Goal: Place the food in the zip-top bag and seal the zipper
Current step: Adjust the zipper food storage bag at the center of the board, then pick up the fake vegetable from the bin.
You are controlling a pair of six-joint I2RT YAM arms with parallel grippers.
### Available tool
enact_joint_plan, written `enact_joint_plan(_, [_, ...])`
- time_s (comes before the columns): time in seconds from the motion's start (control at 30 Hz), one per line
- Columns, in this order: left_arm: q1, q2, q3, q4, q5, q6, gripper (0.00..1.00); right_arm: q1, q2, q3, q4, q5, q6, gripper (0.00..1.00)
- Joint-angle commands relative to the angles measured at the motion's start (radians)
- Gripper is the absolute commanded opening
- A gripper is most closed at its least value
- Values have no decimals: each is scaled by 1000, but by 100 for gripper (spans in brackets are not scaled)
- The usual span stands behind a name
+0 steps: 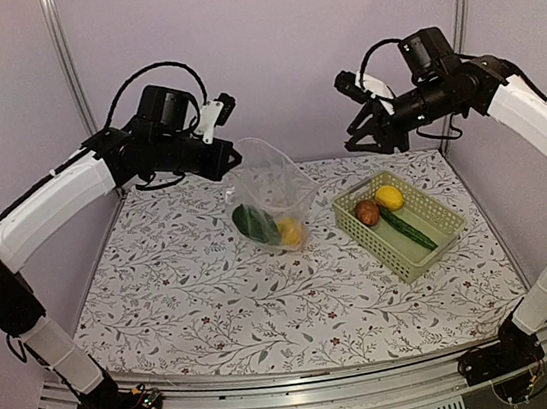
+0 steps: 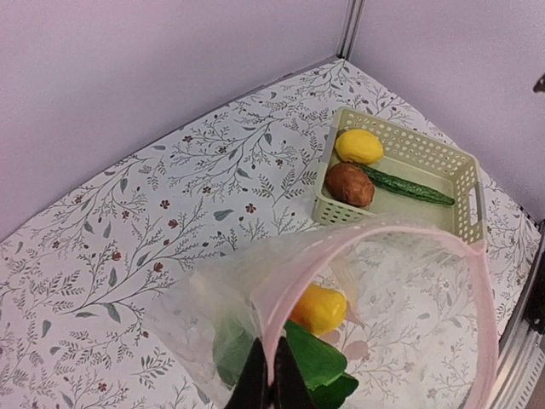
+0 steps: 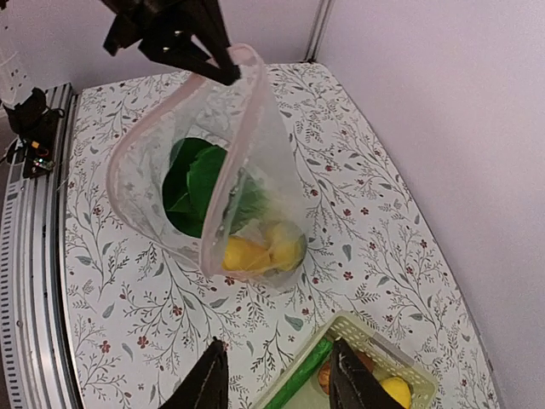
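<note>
**Bag held open by left gripper; right gripper released**

- The left gripper is clenched on the zipper, pinching the pale pink strip at the near edge of the mouth.
- The zip-top bag is held up by that pinch. Its mouth gapes wide and its bottom is down on the tabletop, near the back centre.
- Three items are seen inside the bag. The leafy green vegetable lies against the side, and two yellow fruits sit at the bottom.
- The right gripper is released, with its fingers spread and nothing between them. It is held in the air, apart from the bag, over the gap between bag and basket.
- The pale green basket sits just right of the bag. A yellow round fruit, a reddish-brown round one and the dark green cucumber are seen in it.
</note>
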Motion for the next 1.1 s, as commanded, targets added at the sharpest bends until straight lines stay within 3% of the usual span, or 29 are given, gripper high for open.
enact_joint_plan(0.0, [2,-92,-117,107,-33,14,0,-198,-40,-97,14,-136,77,40])
enact_joint_plan(0.2, [0,-120,-235,153,-112,33,0,-292,16,-307,166,37,167,42])
enact_joint_plan(0.33, [-2,-154,-295,209,-110,23,0,-292,120,-341,189,101,195,48])
enact_joint_plan(0.43, [-4,-153,-308,217,-109,24,0,-292,194,-335,207,109,225,60])
enact_joint_plan(0.63, [-6,-153,-316,221,-103,24,0,-292,319,-269,206,134,275,73])
enact_joint_plan(0.8, [-6,-158,-321,226,-107,26,0,-291,419,-191,189,150,303,80])
enact_joint_plan(1.07, [-6,-157,-326,228,-105,27,0,-284,545,-127,175,181,351,82])
